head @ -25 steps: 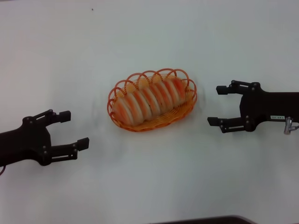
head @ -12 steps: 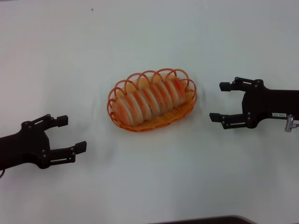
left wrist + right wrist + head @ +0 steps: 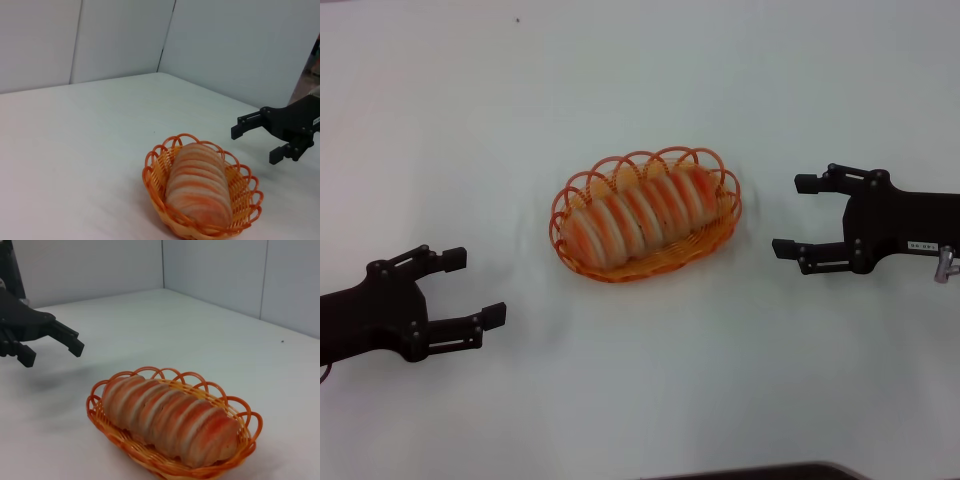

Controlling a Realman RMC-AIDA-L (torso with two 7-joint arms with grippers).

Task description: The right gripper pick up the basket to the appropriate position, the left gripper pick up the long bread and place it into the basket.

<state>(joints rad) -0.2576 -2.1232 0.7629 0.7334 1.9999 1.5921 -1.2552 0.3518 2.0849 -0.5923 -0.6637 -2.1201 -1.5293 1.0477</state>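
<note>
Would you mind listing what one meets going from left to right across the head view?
Left gripper, open → basket with the long bread lying in it → right gripper, open.

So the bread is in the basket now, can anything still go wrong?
Maybe. The bread sits higher than the basket rim, so a bump could roll it out. The open right hand is close to the basket and might nudge it if it swings in. The left hand is open, farther off.
</note>
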